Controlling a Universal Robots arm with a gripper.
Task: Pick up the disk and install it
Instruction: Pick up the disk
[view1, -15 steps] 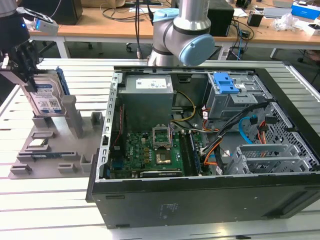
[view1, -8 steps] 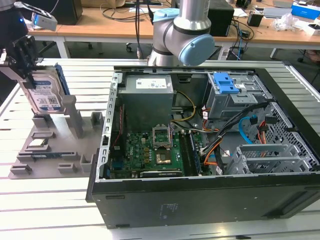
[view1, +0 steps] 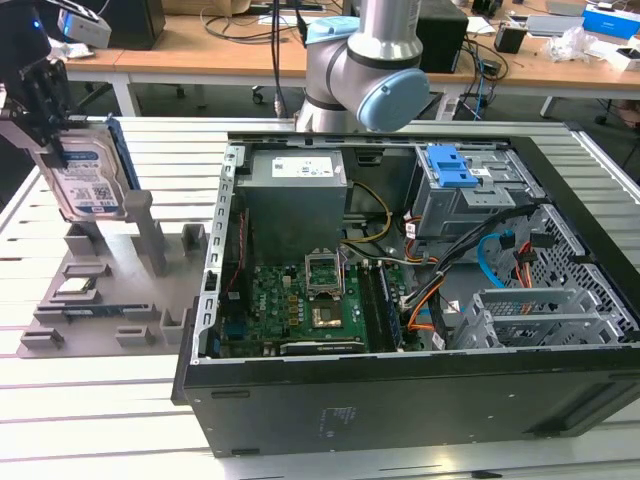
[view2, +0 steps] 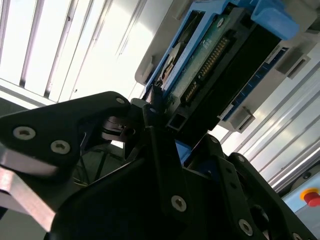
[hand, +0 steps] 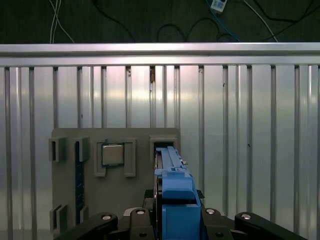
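Grips with the gripper (view1: 45, 130), closed tight on the disk (view1: 88, 180) along its blue frame. Holds it on edge, slightly tilted, just over the gray stand (view1: 110, 290) at the exterior view's left. Hangs well apart from the open computer case (view1: 400, 410) on the slatted table (view1: 100, 430).

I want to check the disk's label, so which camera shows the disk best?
The exterior view: the disk shows its labelled face, at that view's left, above the grey fixture. The second wrist view shows the disk's circuit-board side; the first wrist view sees the disk edge-on.
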